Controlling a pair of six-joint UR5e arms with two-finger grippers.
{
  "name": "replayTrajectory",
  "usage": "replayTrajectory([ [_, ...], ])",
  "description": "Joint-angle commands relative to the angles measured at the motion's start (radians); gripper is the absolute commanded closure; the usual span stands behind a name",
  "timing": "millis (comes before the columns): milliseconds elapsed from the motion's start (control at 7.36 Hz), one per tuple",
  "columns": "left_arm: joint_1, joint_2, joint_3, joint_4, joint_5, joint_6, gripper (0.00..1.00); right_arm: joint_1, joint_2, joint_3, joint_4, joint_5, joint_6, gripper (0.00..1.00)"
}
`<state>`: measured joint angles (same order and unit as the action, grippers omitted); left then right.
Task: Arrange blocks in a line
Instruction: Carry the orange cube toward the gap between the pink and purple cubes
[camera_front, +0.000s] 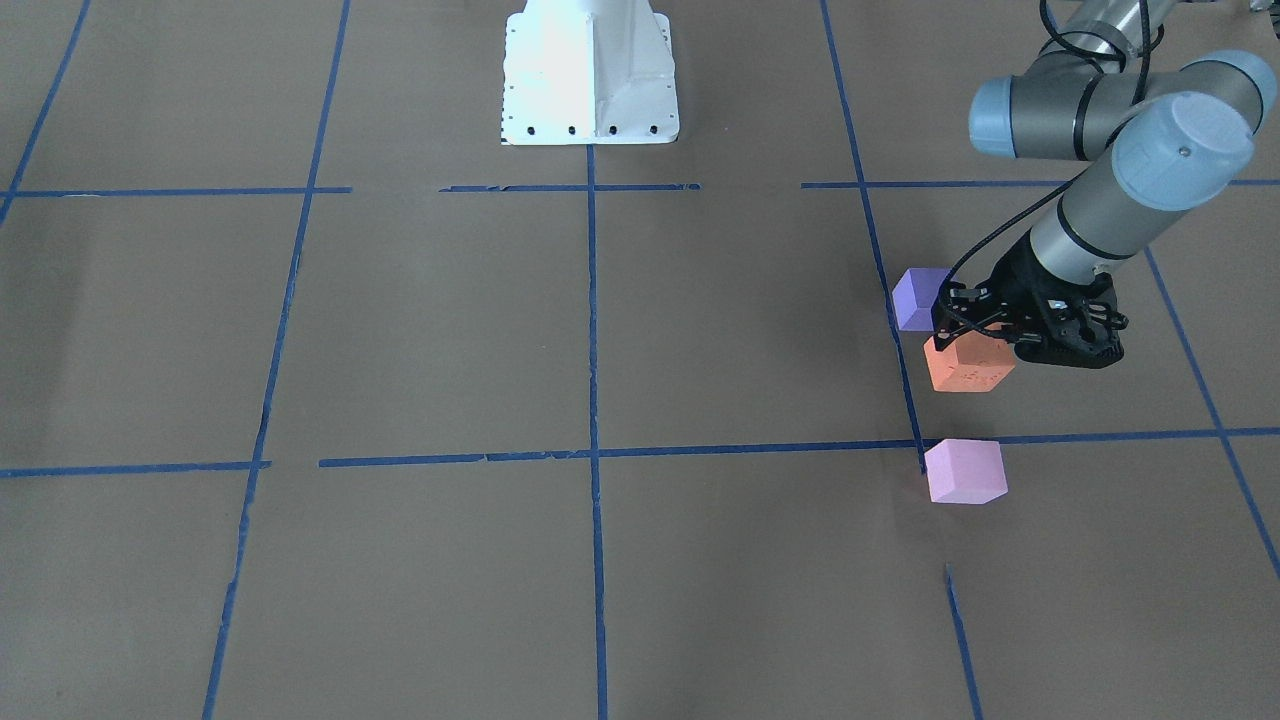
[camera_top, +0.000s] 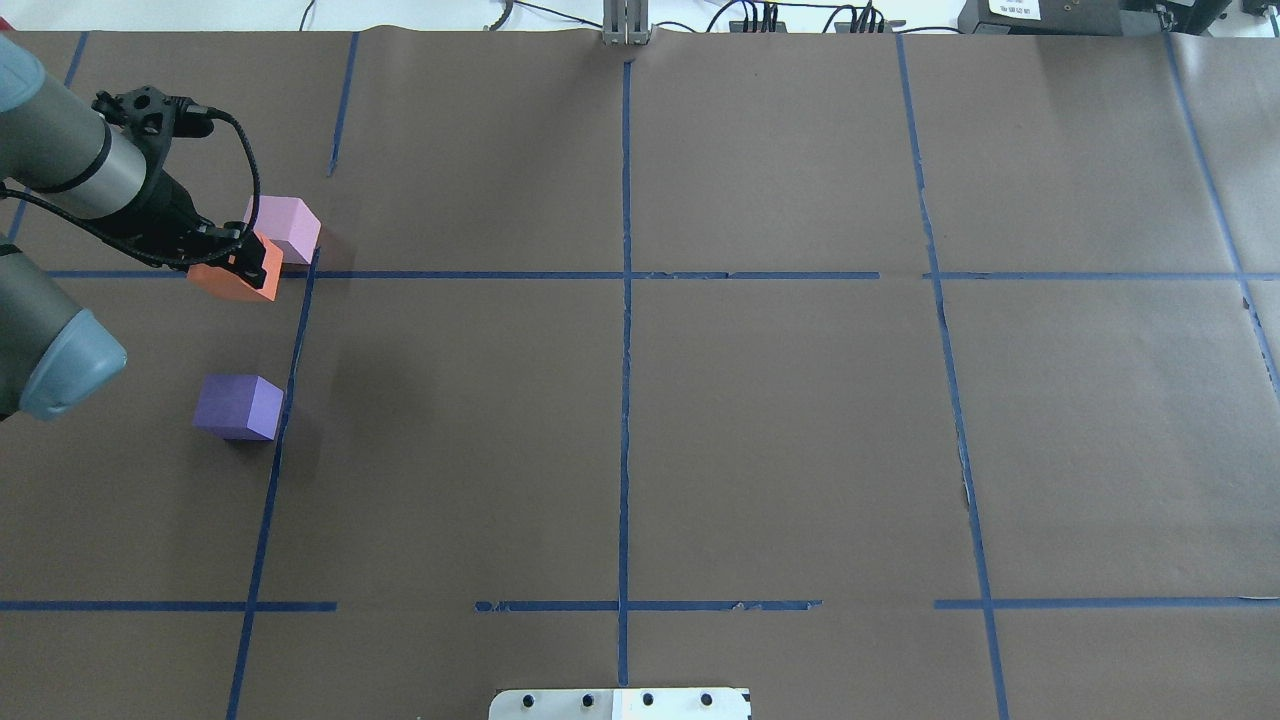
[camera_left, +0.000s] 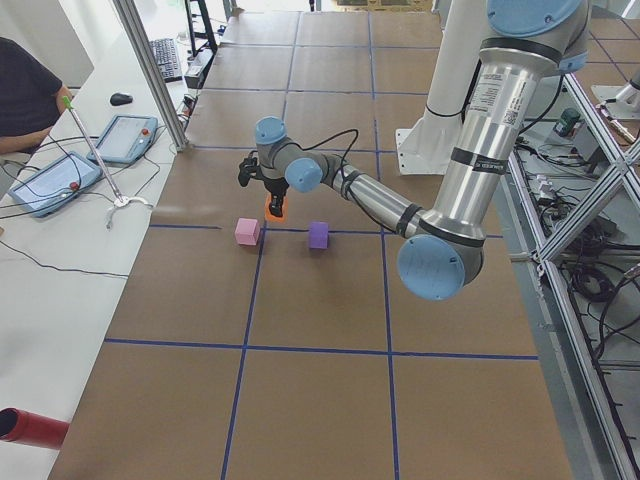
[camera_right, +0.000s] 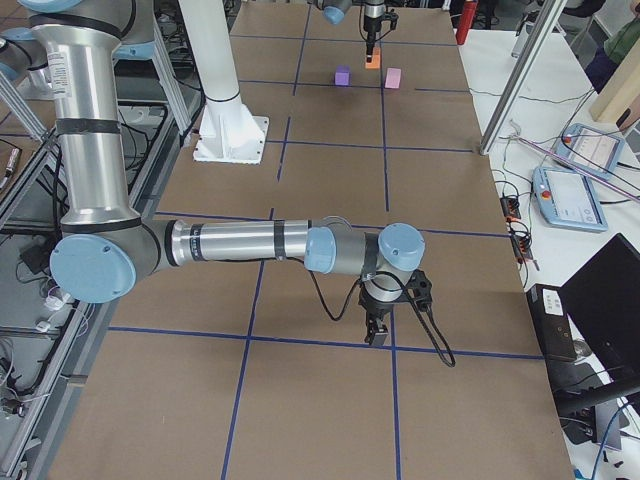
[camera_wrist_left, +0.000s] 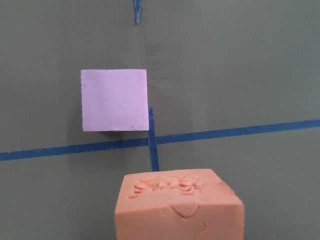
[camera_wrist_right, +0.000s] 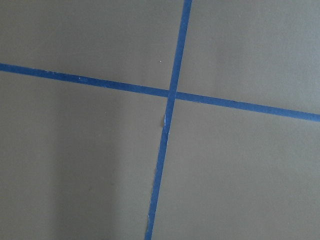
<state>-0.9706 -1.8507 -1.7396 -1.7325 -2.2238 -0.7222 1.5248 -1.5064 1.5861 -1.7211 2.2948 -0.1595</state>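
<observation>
Blocks lie toward the robot's left end of the counter (camera_front: 600, 330), and the pink block (camera_front: 965, 471) rests flat there at a crossing of blue tape (camera_wrist_left: 225, 131), one corner right at the tape. The left hand (camera_front: 962, 335) is clenched on the orange block (camera_front: 968, 368) and holds it raised off the counter, just on the robot's side of the pink block; from overhead the two overlap. The violet-blue block (camera_front: 918, 298) sits on the counter farther toward the robot from the pink block, apart from it and beside the same tape line. The right hand (camera_right: 378, 335) hangs above another tape crossing, far from the pink block at the counter's opposite end. Whether it is clenched or released cannot be told.
</observation>
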Motion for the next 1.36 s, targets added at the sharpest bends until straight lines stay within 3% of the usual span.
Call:
replayTrajectory([
  [0, 0.007, 0.027, 0.020, -0.001, -0.010, 0.051, 0.61, 0.000, 0.000, 0.000, 0.000, 0.000, 0.000, 0.00],
  [680, 0.013, 0.010, 0.115, -0.024, -0.043, 0.055, 0.60, 0.000, 0.000, 0.000, 0.000, 0.000, 0.000, 0.00],
  [1223, 0.021, -0.027, 0.225, -0.111, -0.059, 0.041, 0.60, 0.000, 0.000, 0.000, 0.000, 0.000, 0.000, 0.00],
])
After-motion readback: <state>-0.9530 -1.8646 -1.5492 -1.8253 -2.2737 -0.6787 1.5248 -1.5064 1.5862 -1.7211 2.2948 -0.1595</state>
